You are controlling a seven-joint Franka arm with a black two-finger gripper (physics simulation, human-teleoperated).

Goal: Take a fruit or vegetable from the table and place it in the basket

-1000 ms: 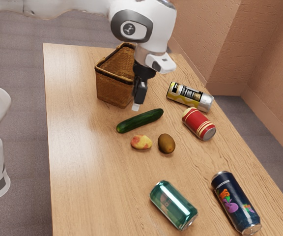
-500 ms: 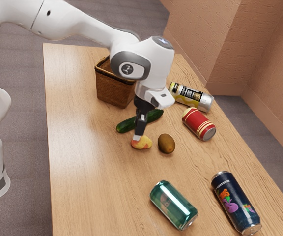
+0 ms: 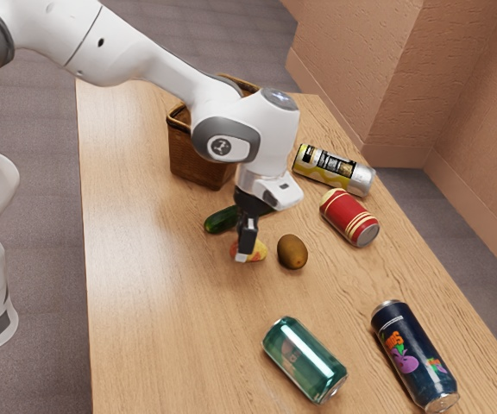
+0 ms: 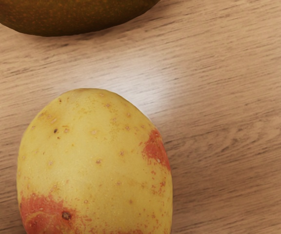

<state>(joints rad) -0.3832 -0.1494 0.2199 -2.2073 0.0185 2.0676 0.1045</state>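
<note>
Nearest, a green can [image 3: 305, 360] lies on the table [image 3: 154, 345]. Beyond it, the robot's gripper [image 3: 243, 255] points down at the red-blotched yellow potato [image 3: 259, 251] on the tabletop, near a kiwi [image 3: 292, 252]; whether its jaws are open cannot be told. Behind lie the cucumber [image 3: 221, 221], then the basket [image 3: 198, 162].

Just under our hand we see a rounded yellow potato [image 4: 94, 161], speckled with small brown spots and blushed red in patches. Near it, apart, sits part of a dark brown fruit [image 4: 72, 17], both on the wood-grained counter [image 4: 233, 122], where a pale sheen shows.
</note>
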